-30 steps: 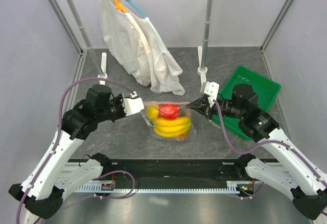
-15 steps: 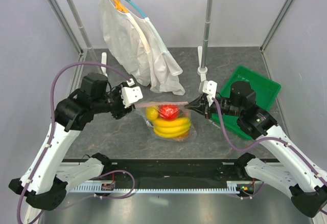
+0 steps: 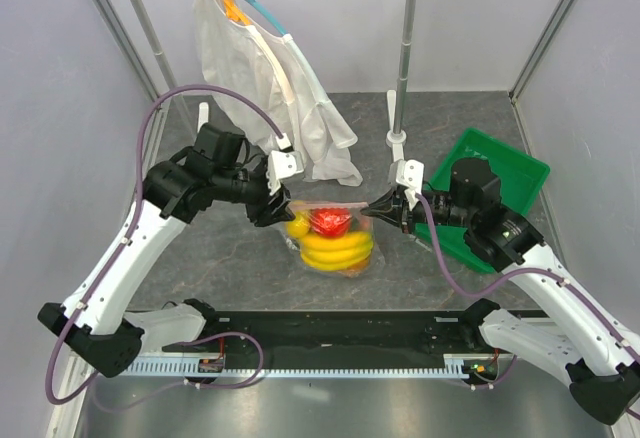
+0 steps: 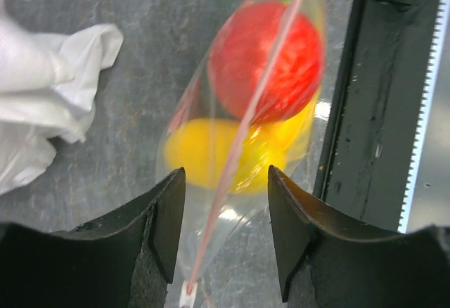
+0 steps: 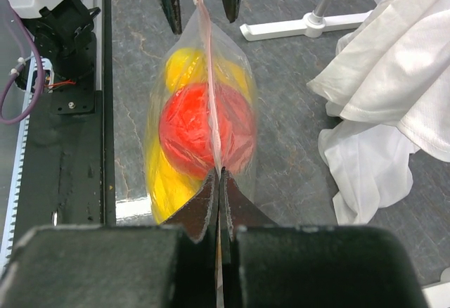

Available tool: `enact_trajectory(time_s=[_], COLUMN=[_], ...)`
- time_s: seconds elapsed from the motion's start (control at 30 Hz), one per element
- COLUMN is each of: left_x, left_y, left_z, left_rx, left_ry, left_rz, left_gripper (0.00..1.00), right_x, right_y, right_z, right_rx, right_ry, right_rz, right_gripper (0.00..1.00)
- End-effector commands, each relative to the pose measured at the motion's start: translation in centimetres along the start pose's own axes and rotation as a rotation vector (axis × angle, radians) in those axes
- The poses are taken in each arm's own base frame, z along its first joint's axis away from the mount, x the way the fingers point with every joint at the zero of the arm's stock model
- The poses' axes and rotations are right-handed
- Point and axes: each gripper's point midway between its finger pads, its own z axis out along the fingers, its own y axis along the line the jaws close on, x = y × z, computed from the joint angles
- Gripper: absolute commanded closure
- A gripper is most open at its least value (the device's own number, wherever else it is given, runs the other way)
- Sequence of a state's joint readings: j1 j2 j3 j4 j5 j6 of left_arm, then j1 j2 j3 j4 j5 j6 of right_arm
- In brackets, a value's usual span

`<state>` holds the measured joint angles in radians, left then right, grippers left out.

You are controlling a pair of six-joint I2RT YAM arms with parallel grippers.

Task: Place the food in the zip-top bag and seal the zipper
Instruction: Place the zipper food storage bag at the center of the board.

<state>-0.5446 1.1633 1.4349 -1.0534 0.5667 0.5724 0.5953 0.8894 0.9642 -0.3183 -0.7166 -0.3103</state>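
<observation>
Shifted rightward with left gripper (image 4: 226,181), now spread astride one zipper (image 4: 251,118), plain only from wrists; pinched at far end by right gripper (image 5: 219,174). Inside one zip-top bag (image 3: 345,208) between: one round red fruit, one banana bunch (image 3: 338,249), one yellow piece (image 3: 297,222).

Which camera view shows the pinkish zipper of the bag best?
The right wrist view: the zipper runs in one line from the shut right gripper to the open left gripper. The left wrist view shows it passing between the open jaws, its far end out of frame. The top view gives only a faint line.
</observation>
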Motion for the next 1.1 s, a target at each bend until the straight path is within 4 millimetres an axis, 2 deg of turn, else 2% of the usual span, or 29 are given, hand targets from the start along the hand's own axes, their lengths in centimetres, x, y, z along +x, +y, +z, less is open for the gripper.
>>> enact_trajectory(time_s=[0.0,0.03,0.1,0.13,0.2,0.23,0.43,0.47,0.53,0.57,0.6,0.63,0.67,0.7,0.8,0.93,0.97,1.03,1.07], left_x=[-2.0,-2.1,-1.9,-1.8,-1.9,-1.9,-2.6,-3.1,-3.6,-3.9,-3.9,-4.1,-4.1,-4.1,-4.6,-6.4,-7.8,-8.2,-9.4], left_y=[-2.3,-3.0,-3.1,-3.3,-3.6,-3.7,-3.7,-3.8,-3.9,-3.6,-3.4,-3.1,-2.3,-1.8,0.1,3.4,3.9,6.0,6.8], left_z=[0.7,1.0,1.7,1.9,2.2,2.3,1.8,1.4,0.8,0.6,0.5,0.4,0.6,0.8,1.4,1.6,1.0,1.5,0.9], left_rx=[0.087,0.111,0.118,0.128,0.146,0.151,0.136,0.132,0.120,0.101,0.088,0.071,0.038,0.021,-0.046,-0.100,-0.098,-0.122,-0.148], left_ry=[-0.072,-0.070,-0.059,-0.055,-0.053,-0.053,-0.068,-0.080,-0.095,-0.099,-0.097,-0.096,-0.085,-0.078,-0.085,-0.118,-0.152,-0.148,-0.168], left_rz=[0.021,0.034,0.030,0.019,0.006,-0.001,-0.036,-0.041,-0.057,-0.061,-0.066,-0.069,-0.072,-0.073,-0.057,0.000,0.028,0.072,0.110], left_gripper=[0.44,0.45,0.49,0.56,0.63,0.72,0.96,0.98,0.98,0.98,0.98,0.98,0.98,0.98,0.98,0.98,0.98,0.98,0.98], right_x=[-2.8,-2.8,-3.0,-2.9,-2.9,-2.8,-2.7,-2.6,-2.5,-2.4,-2.6,-2.5,-2.3,-2.2,-2.7,-4.4,-4.7,-6.0,-6.2], right_y=[0.2,0.2,0.4,0.5,0.4,0.5,0.9,1.0,0.8,0.7,0.4,0.0,-1.0,-1.4,-2.1,-1.8,-1.9,-2.1,-2.3], right_z=[-0.4,-0.4,-0.5,-0.4,-0.5,-0.6,-1.1,-1.3,-1.4,-1.5,-1.6,-1.7,-1.7,-1.8,-2.1,-2.5,-2.6,-2.8,-2.7], right_rx=[-0.028,-0.030,-0.038,-0.040,-0.039,-0.041,-0.036,-0.036,-0.015,-0.002,0.017,0.050,0.106,0.135,0.182,0.185,0.190,0.200,0.204], right_ry=[-0.059,-0.059,-0.064,-0.063,-0.061,-0.053,-0.045,-0.040,-0.025,-0.021,-0.017,-0.008,0.008,0.020,0.021,-0.006,-0.012,-0.031,-0.031], right_rz=[-0.077,-0.077,-0.081,-0.080,-0.082,-0.081,-0.084,-0.080,-0.054,-0.038,-0.023,0.023,0.043,0.067,0.123,0.182,0.207,0.210,0.218], right_gripper=[1.00,1.00,1.00,1.00,1.00,1.00,0.98,0.95,0.72,0.57,0.31,0.22,0.07,0.02,0.02,0.02,0.02,0.02,0.02])
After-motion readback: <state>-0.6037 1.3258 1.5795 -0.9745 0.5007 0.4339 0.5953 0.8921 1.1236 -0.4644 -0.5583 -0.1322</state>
